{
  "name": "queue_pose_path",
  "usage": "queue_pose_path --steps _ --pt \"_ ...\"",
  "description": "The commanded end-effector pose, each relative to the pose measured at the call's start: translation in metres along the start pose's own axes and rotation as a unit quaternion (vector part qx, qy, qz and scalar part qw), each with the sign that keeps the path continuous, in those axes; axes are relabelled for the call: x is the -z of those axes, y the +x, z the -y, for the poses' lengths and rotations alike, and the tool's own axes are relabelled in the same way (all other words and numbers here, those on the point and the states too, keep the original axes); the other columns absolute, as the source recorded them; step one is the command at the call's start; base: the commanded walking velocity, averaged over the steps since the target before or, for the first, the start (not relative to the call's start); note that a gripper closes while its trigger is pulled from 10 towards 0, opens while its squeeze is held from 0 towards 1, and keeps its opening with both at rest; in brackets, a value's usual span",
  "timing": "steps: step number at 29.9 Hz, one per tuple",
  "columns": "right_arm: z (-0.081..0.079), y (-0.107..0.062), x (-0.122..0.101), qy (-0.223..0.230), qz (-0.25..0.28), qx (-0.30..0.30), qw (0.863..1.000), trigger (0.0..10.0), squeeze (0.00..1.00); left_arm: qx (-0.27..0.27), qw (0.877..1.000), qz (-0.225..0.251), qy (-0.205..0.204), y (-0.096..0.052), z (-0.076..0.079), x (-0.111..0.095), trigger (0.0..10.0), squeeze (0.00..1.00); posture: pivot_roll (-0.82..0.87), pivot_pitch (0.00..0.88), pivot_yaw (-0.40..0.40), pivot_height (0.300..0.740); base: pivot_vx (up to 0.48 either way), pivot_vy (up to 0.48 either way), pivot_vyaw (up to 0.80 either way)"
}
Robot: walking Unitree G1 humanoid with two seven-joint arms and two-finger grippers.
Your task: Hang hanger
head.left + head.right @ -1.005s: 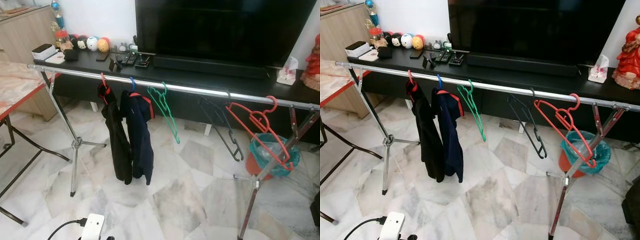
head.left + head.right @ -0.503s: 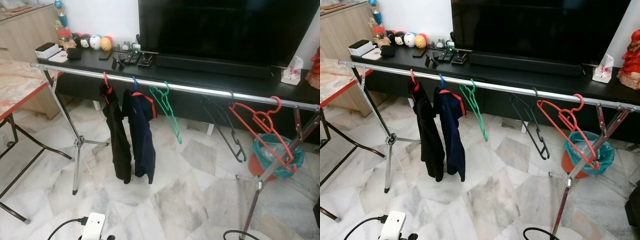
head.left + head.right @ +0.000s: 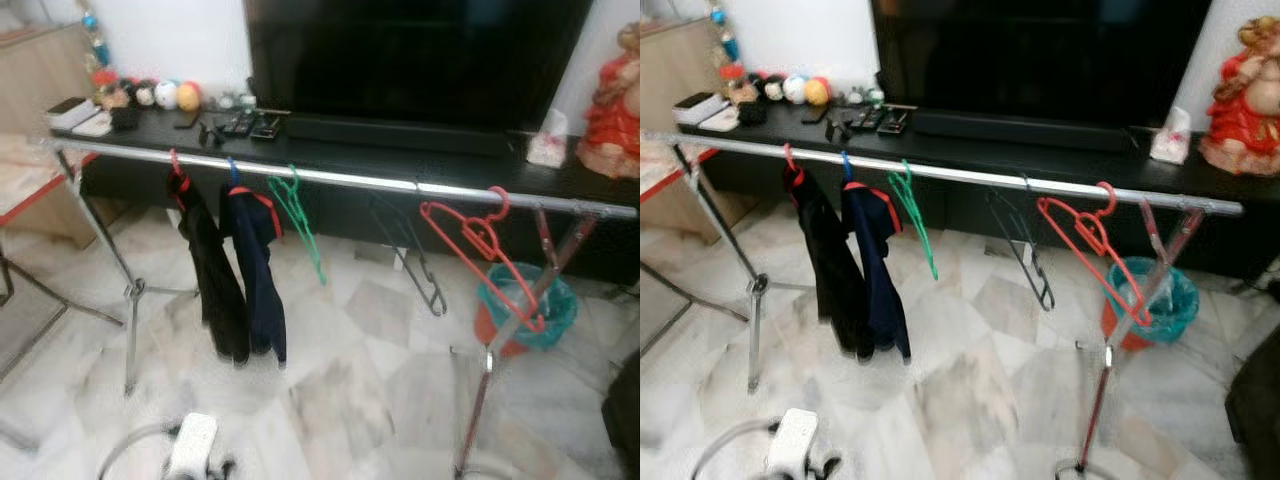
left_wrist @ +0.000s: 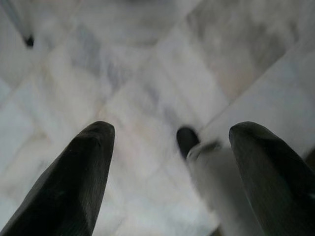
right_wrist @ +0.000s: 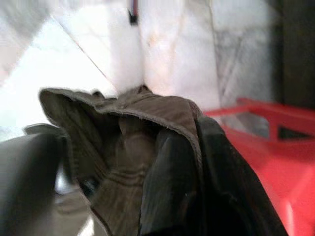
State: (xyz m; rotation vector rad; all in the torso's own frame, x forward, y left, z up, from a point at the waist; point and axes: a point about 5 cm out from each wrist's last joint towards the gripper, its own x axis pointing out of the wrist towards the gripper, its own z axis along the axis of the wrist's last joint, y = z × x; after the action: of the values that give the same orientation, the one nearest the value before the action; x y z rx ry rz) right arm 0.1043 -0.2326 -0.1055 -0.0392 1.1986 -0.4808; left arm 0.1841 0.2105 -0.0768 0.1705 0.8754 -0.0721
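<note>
Jaws of the left gripper (image 4: 167,162) spread wide above marble floor (image 4: 147,59).

the left gripper (image 4: 170,172) shows two long, matte black fingers (image 4: 74,182) that taper from broad bases to blunt rounded tips with smooth, unmarked surfaces, while the right gripper's (image 5: 113,191) fingers (image 5: 29,182) appear as dark, blurred, rounded shapes, one greyish-black and one glossy black.
</note>
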Motion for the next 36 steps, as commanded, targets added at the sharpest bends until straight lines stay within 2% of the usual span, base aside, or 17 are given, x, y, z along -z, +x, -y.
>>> queue_pose_path --steps 1,11,16,17,18,19,20,23,25,26,27,29,31,36 --pt "0.009 0.001 0.001 -0.001 0.004 0.011 1.000 10.0 0.00 0.008 1.000 0.004 0.002 0.002 0.005 -0.004 10.0 0.00 0.04 0.000 -0.002 0.740 0.000 -0.247 0.00" --pt "0.007 0.001 -0.002 -0.006 0.008 0.011 1.000 10.0 0.00 0.005 0.999 0.030 0.010 0.004 0.003 -0.016 10.0 0.00 0.04 0.000 -0.005 0.740 0.000 0.000 0.00" --pt "0.007 0.001 -0.004 -0.006 0.013 0.010 1.000 10.0 0.00 -0.005 0.995 0.091 0.035 0.006 -0.001 -0.043 10.0 0.00 0.04 0.000 -0.003 0.740 0.000 0.000 0.00" --pt "0.007 0.001 -0.004 -0.006 0.015 0.009 1.000 10.0 0.00 -0.018 0.990 0.132 0.050 0.006 -0.003 -0.061 10.0 0.00 0.04 0.000 -0.004 0.740 0.000 0.000 0.00" --pt "0.007 0.001 -0.004 -0.006 0.015 0.009 1.000 10.0 0.00 -0.018 0.990 0.132 0.050 0.006 -0.003 -0.061 10.0 0.00 0.04 0.000 -0.004 0.740 0.000 0.000 0.00" --pt "0.007 0.001 -0.004 -0.007 0.015 0.009 1.000 10.0 0.00 -0.025 0.984 0.166 0.055 0.006 -0.004 -0.074 10.0 0.00 0.04 0.000 -0.004 0.740 0.000 0.000 0.00" --pt "0.007 0.001 -0.004 -0.008 0.016 0.009 1.000 10.0 0.00 -0.033 0.973 0.219 0.059 0.003 -0.004 -0.095 10.0 0.00 0.05 0.000 -0.005 0.740 0.000 0.000 0.00" --pt "0.005 0.001 -0.006 -0.012 0.020 0.007 1.000 10.0 0.00 -0.029 0.957 0.285 0.054 -0.002 -0.002 -0.120 10.0 0.00 0.05 0.000 -0.004 0.740 0.000 0.000 0.00" --pt "0.004 0.001 -0.006 -0.013 0.021 0.007 1.000 10.0 0.00 -0.030 0.952 0.299 0.056 -0.004 -0.002 -0.125 10.0 0.00 0.05 0.000 -0.004 0.740 0.000 0.000 0.00" --pt "0.004 0.001 -0.008 -0.014 0.024 0.006 1.000 10.0 0.00 -0.032 0.941 0.330 0.061 -0.008 -0.002 -0.134 10.0 0.00 0.05 0.000 -0.004 0.740 0.000 0.000 0.00" --pt "0.003 0.001 -0.008 -0.014 0.025 0.006 1.000 10.0 0.00 -0.032 0.938 0.338 0.063 -0.009 -0.001 -0.137 10.0 0.00 0.05 0.000 -0.004 0.740 0.000 0.000 0.00" --pt "0.002 0.000 -0.011 -0.010 0.032 0.003 0.999 10.0 0.00 -0.039 0.921 0.382 0.063 -0.017 -0.001 -0.149 10.0 0.00 0.05 0.000 -0.004 0.740 0.000 0.000 0.00" --pt "0.000 0.000 -0.013 -0.008 0.039 0.000 0.999 10.0 0.00 -0.039 0.913 0.403 0.051 -0.021 0.000 -0.154 10.0 0.00 0.05 0.000 -0.003 0.740 0.000 0.000 0.00" --pt "-0.003 0.000 -0.024 0.016 0.069 -0.008 0.997 10.0 0.00 -0.030 0.906 0.421 0.041 -0.022 0.006 -0.165 10.0 0.00 0.05 0.000 -0.004 0.740 0.102 0.000 0.00"
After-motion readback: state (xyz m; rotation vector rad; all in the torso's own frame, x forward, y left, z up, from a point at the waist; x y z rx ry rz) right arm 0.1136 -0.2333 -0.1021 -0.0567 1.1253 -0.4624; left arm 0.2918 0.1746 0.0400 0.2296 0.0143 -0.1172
